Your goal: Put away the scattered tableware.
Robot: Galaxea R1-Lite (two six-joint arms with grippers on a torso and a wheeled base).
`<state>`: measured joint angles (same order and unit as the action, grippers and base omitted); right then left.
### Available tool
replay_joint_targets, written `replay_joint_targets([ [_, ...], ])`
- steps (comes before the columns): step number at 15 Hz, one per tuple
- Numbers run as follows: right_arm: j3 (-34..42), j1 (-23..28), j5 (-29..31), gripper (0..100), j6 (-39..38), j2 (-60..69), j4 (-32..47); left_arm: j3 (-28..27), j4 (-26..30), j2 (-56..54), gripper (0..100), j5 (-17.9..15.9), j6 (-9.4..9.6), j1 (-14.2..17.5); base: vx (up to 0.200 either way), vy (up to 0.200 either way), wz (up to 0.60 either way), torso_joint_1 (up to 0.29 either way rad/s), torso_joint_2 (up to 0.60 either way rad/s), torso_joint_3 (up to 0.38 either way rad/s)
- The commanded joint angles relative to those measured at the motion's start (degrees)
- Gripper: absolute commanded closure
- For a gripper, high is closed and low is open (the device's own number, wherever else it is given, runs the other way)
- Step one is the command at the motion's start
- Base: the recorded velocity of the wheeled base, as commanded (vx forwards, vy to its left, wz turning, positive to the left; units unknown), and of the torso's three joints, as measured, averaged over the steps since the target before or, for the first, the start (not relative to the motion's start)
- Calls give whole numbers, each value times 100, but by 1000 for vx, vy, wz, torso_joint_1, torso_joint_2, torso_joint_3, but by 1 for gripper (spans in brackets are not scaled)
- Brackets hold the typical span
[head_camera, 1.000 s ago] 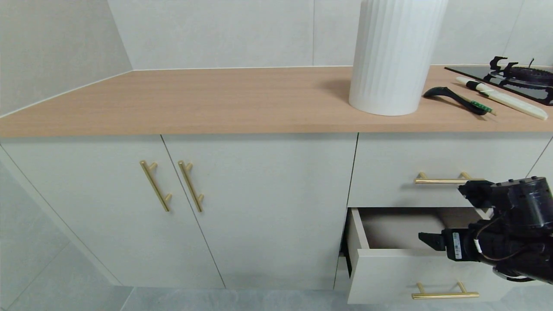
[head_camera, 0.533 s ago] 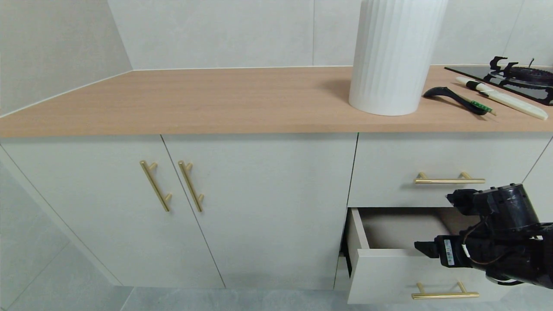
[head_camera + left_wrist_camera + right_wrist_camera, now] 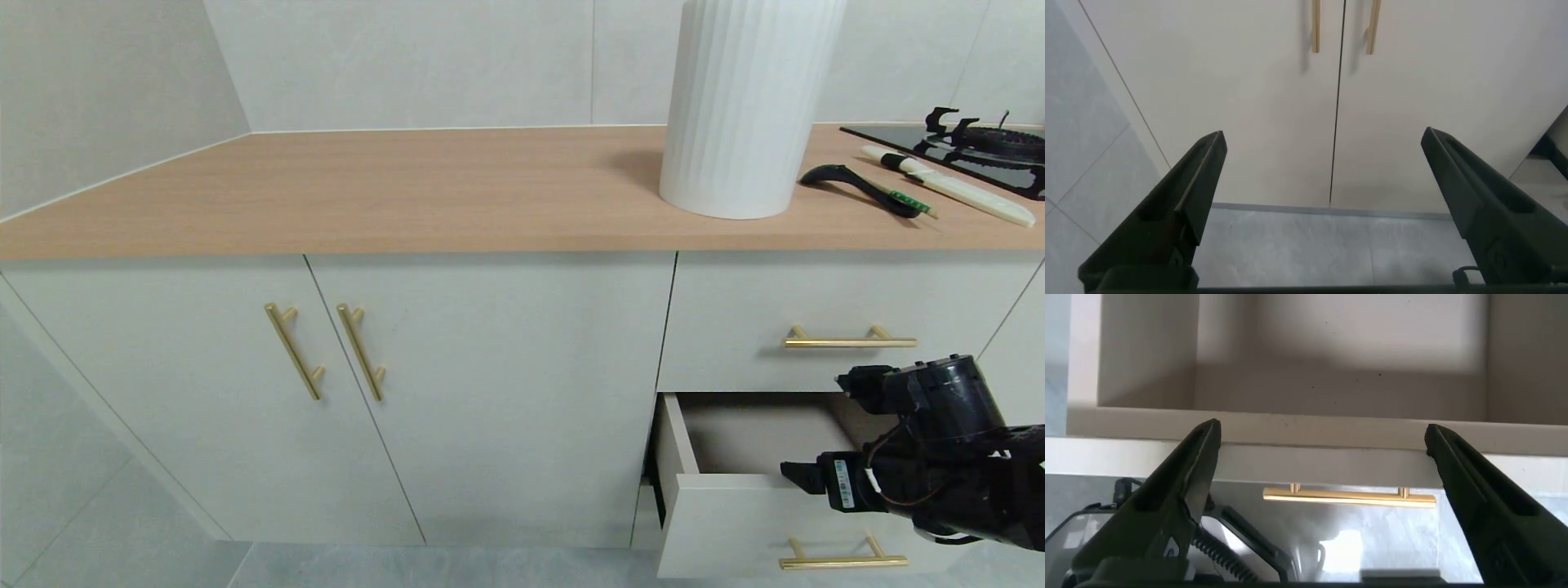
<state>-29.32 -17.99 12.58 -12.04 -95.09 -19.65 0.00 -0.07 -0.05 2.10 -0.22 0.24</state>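
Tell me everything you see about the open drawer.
The lower drawer is pulled partly out beneath a shut upper drawer. Its pale matt front, board by the look, carries a horizontal gold bar handle. Inside walls are beige; nothing shows in the visible part. The open right gripper is at its front edge.

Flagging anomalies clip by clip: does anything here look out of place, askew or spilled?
The lower drawer stands pulled open. A black spoon and a white knife lie loose at angles on the countertop near the stove. Nothing looks spilled or damaged.
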Motion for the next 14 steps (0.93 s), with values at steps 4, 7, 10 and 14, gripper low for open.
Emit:
replay_joint_targets([
  [4,67,-2,8,0,35,34,32,0,-1,5,0,1,-4,2,0,0,0,0,0,0],
  [7,84,-2,-1,0,44,131,84,0,-1,5,0,1,4,2,0,0,0,0,0,0],
  [10,31,-29,-28,0,53,210,603,0,-1,5,0,1,-4,2,0,0,0,0,0,0],
  [14,-118,-46,-45,0,79,245,1315,0,-1,5,0,1,4,2,0,0,0,0,0,0],
])
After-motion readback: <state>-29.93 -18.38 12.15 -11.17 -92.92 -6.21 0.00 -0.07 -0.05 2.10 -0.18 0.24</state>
